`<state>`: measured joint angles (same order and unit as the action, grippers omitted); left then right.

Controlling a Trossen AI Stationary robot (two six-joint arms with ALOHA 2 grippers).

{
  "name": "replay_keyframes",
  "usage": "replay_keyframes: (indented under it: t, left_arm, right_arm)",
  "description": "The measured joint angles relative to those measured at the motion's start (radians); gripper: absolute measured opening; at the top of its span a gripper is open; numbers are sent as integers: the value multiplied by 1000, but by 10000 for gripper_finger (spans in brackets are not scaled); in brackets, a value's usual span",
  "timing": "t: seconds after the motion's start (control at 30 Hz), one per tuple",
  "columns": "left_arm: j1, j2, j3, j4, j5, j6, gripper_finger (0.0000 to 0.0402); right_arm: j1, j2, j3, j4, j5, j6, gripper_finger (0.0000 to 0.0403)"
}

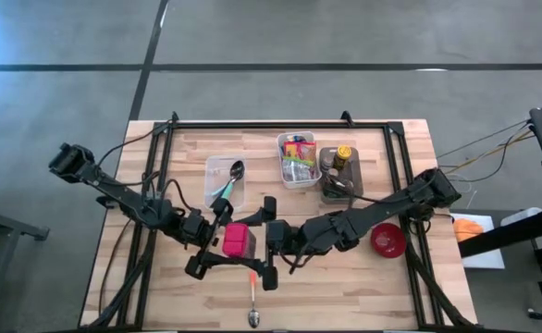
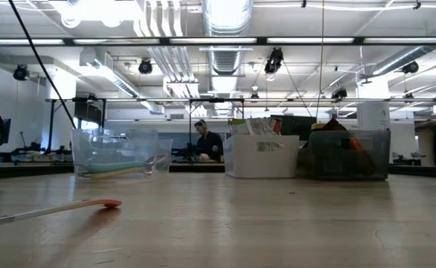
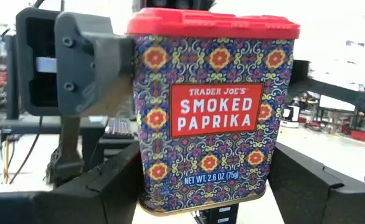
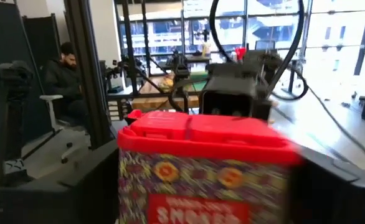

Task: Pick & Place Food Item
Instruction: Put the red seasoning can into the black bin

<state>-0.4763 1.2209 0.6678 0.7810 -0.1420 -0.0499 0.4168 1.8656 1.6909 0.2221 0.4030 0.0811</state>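
Note:
A smoked paprika tin [image 1: 239, 240] with a red lid and a patterned body hangs upright above the middle of the table. My left gripper [image 1: 223, 242] comes at it from the table's left and is shut on its lower half [image 3: 201, 186]. My right gripper [image 1: 264, 242] faces it from the table's right. It is open, with its fingers [image 3: 95, 62] standing on either side of the tin's upper half [image 4: 201, 143], close beside it. My left gripper pinches the tin's two narrow sides, low on the body [image 3: 144, 180], between its two fingers. The fingers lie about level and come from the table's left. The tin stands upright, lifted clear of the table, its label toward the left wrist. I cannot tell whether a finger of my right gripper touches the tin's side.
A spoon with an orange handle [image 1: 253, 298] lies near the front edge. At the back stand a clear container with spoons [image 1: 225, 180], a white bin of packets [image 1: 299, 159] and a dark bin with a bottle [image 1: 338, 171]. A red bowl [image 1: 388, 240] sits at the right.

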Motion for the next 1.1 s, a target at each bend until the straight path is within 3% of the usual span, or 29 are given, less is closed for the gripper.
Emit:
replay_keyframes:
  t: [0.17,0.6,0.77,0.93,1.1]
  left_arm:
    - [1,0,0,-5,-11,-17,284]
    - [-1,-46,1,-150,-137,-10,283]
    - [-3,-84,2,-263,-233,-7,283]
    - [-3,-114,9,-410,-312,2,280]
    - [-3,-118,43,-632,-435,5,280]
  right_arm:
    - [0,2,-2,-9,3,11,391]
    - [1,-2,-2,-66,132,103,397]
    - [-1,-5,-2,-91,174,153,398]
    - [1,-29,25,-279,295,275,398]
    - [-27,-40,72,-515,263,462,398]
